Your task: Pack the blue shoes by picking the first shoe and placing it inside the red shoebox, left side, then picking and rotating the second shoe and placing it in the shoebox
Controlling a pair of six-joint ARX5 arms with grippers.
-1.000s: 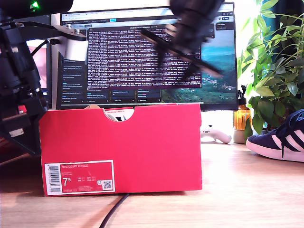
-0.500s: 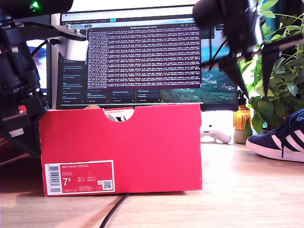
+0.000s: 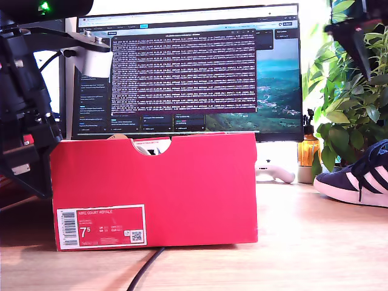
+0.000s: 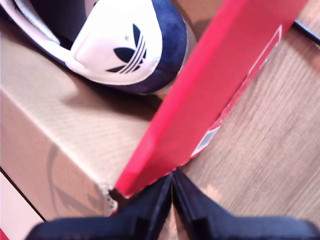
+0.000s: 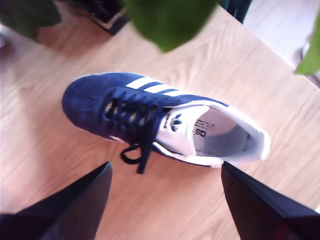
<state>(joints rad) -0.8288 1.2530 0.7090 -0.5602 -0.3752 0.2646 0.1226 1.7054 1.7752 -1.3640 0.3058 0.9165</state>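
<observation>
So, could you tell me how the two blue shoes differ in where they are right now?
The first shoe lies inside the red shoebox, only its heel showing; the second shoe sits outside on the wooden table, fully visible, below my open second end effector. Both are navy with white trim.

1. I work at an office-style desk: a wide black-framed computer monitor (image 3: 188, 73) shows a dark window full of text lines.
2. The light wood-grain desktop (image 3: 315, 242) lies under it.
3. A leafy green houseplant (image 3: 348, 103), a small amber bottle (image 3: 308, 150) and a white game controller (image 3: 274, 173) sit at the exterior view's right.
</observation>
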